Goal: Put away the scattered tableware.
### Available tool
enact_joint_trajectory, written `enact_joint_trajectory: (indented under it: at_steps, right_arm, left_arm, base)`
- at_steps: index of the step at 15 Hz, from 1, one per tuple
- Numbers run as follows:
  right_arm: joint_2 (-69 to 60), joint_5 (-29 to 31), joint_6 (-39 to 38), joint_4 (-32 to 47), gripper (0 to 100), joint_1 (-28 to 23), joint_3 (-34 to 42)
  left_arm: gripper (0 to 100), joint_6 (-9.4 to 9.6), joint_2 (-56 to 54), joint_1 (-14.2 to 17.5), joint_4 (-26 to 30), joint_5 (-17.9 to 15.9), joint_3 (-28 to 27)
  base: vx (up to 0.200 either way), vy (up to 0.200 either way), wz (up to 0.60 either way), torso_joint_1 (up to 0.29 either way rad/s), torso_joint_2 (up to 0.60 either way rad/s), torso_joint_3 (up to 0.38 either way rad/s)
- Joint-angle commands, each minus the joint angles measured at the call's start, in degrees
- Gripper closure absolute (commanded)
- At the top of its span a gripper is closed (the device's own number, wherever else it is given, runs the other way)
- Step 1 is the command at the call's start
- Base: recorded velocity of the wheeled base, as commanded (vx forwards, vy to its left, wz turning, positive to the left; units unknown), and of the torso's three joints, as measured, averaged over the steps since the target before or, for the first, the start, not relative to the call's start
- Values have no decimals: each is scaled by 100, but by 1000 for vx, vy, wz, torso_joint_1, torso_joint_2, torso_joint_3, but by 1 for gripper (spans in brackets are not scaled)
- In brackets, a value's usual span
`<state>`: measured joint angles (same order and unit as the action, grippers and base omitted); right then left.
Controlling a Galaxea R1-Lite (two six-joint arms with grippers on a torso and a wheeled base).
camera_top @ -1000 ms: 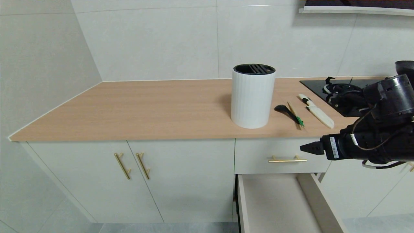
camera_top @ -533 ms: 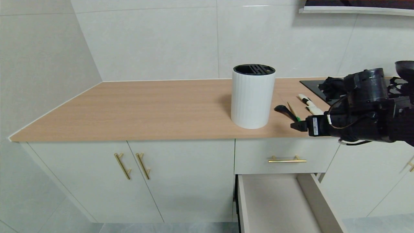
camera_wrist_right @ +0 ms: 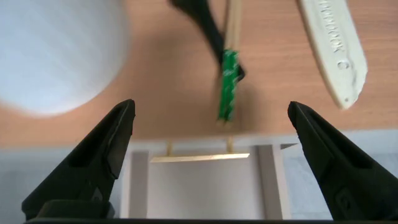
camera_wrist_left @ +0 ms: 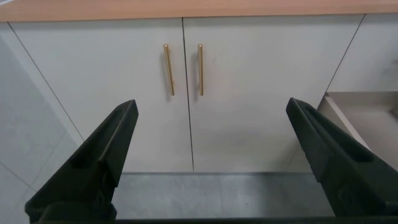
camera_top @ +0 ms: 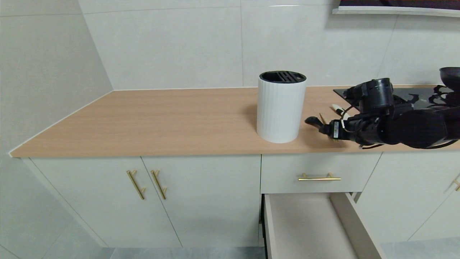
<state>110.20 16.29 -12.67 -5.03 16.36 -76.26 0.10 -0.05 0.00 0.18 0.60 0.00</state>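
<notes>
Wood-grain countertop [camera_top: 161,118] runs across the middle of the head view, bare on its left half. At centre stands the white ribbed holder [camera_top: 280,111] with a black slotted top. Just right of it lie the scattered pieces: a black spoon [camera_top: 312,121], a pair of chopsticks [camera_wrist_right: 227,93] with a green band lying against the spoon's handle, then a white knife [camera_wrist_right: 333,46] a little apart. The right gripper [camera_wrist_right: 210,109] hovers low over the spoon and chopsticks, fingers spread wide with nothing between them. The left gripper [camera_wrist_left: 211,104], also spread and empty, hangs low before the cabinet doors [camera_wrist_left: 186,93].

The step in hand looks like picking up the first utensil. Because spoon and chopsticks touch, I'd centre the jaws on one item only, probably the spoon's handle, and turn the wrist so the fingers close across it. Descend until the tips nearly meet the wood, then close firmly. An open drawer [camera_top: 305,223] waits at lower right.
</notes>
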Motion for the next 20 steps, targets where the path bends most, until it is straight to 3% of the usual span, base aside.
enact_joint_trajectory:
  at_steps: [1,10,11,20]
  right_arm:
    - [309,15,-34,-6,0,-28,-90]
    - [555,94,-43,-6,0,-195,-249]
    - [581,103,-43,-6,100,-195,-257]
    - [441,103,-43,2,100,-203,-231]
  left_arm:
    - [0,-1,5,0,-1,2,0]
    - [0,-1,5,0,-1,2,0]
    - [0,-1,5,0,-1,2,0]
    - [0,-1,5,0,-1,2,0]
  base:
    - [0,0,0,0,0,0]
    - [0,0,0,0,0,0]
    - [0,0,0,0,0,0]
    - [0,0,0,0,0,0]
